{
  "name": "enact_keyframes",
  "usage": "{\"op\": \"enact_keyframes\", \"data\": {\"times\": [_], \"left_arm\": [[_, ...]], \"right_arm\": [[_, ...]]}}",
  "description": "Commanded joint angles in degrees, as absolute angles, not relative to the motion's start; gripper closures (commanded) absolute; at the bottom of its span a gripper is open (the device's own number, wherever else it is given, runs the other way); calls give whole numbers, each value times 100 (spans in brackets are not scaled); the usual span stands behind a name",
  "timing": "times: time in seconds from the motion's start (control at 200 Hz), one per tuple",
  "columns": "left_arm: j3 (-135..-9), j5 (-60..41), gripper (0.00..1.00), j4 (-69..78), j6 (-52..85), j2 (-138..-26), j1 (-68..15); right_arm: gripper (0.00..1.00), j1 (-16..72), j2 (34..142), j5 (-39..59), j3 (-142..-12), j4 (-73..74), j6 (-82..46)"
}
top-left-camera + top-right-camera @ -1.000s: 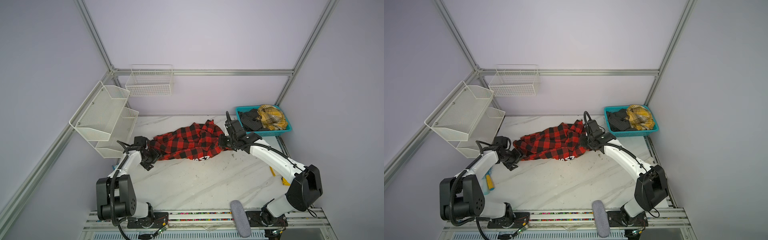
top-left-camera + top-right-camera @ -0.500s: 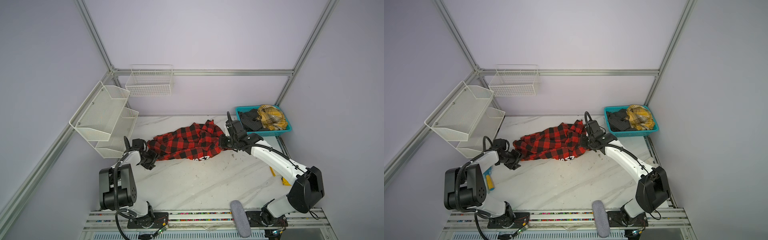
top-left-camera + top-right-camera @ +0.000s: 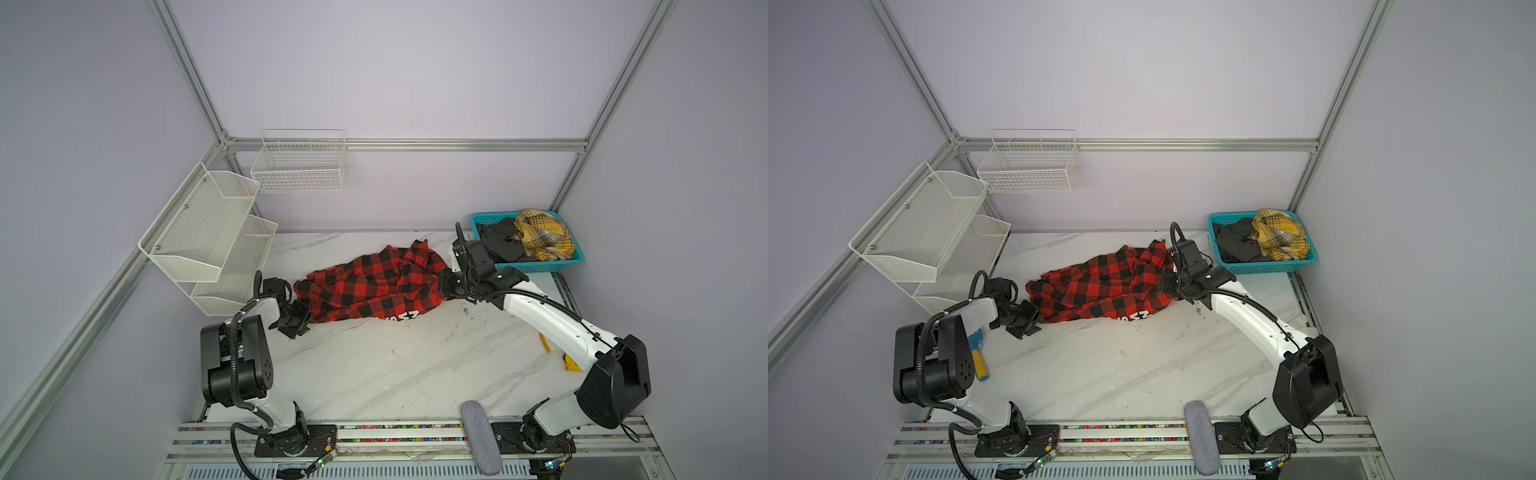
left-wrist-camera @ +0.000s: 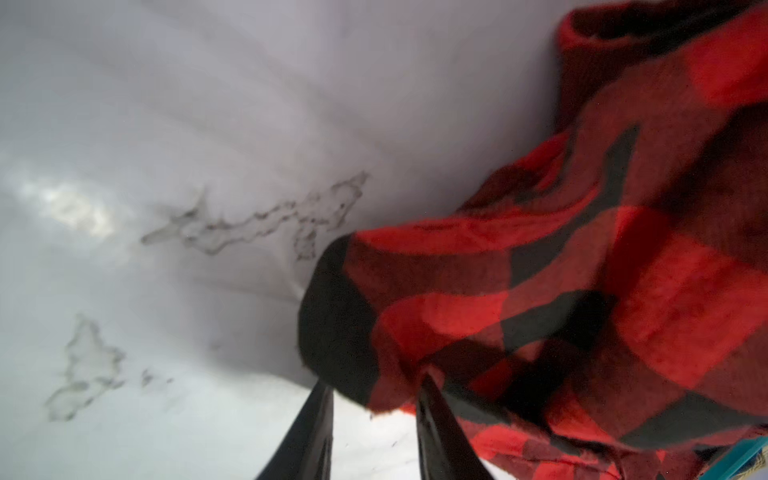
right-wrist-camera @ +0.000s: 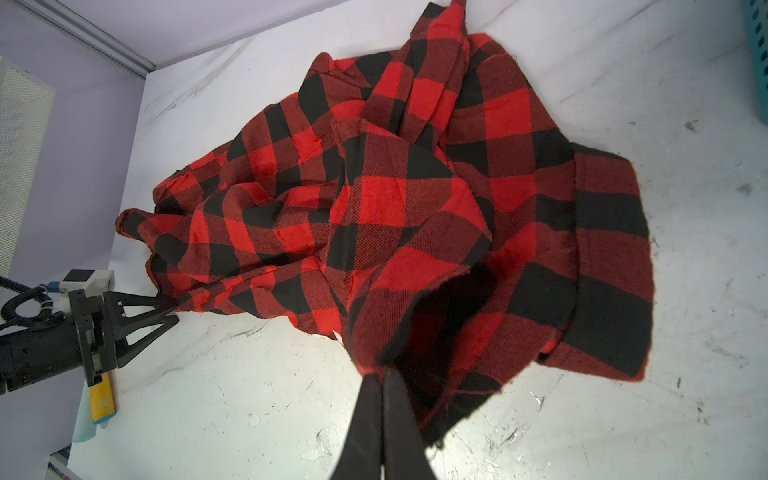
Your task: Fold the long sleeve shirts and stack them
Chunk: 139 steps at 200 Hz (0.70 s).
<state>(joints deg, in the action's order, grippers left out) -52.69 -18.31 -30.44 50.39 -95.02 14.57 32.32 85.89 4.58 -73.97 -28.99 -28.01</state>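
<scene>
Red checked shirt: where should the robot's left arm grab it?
Grip the red checked shirt by its left-end corner, coming from the left. The shirt lies spread sideways, the right gripper pinches the other end, and this corner sticks out.

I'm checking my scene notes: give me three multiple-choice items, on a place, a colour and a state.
1. Where does the basket stand? A) table's far right corner B) near left corner C) table's middle
2. What colour is the shirt on the table? A) yellow B) red and black C) grey
3. How is the right gripper? A) open above the table B) inside the basket C) shut on the shirt
A, it sits far right at the back; B, its checks show it; C, its fingers pinch the shirt's edge.
</scene>
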Motion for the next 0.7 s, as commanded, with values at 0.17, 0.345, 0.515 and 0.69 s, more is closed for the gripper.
{"op": "enact_keyframes", "data": {"times": [0.17,0.345,0.515,0.69], "left_arm": [[-5626,-1477,43,-2920,5098,-9263,1556],[-5652,-1433,60,-3088,5016,-9744,1555],[-5747,-1458,80,-2931,5028,-9923,1551],[-6530,-1163,100,-3515,4848,-9553,1338]], "right_arm": [[100,3247,8360,490,-7382,-2953,-2865],[100,3249,8389,484,-7451,-2966,-2857],[100,3243,8351,468,-7496,-3023,-2830],[100,3029,8449,507,-7455,-2892,-2811]]}}
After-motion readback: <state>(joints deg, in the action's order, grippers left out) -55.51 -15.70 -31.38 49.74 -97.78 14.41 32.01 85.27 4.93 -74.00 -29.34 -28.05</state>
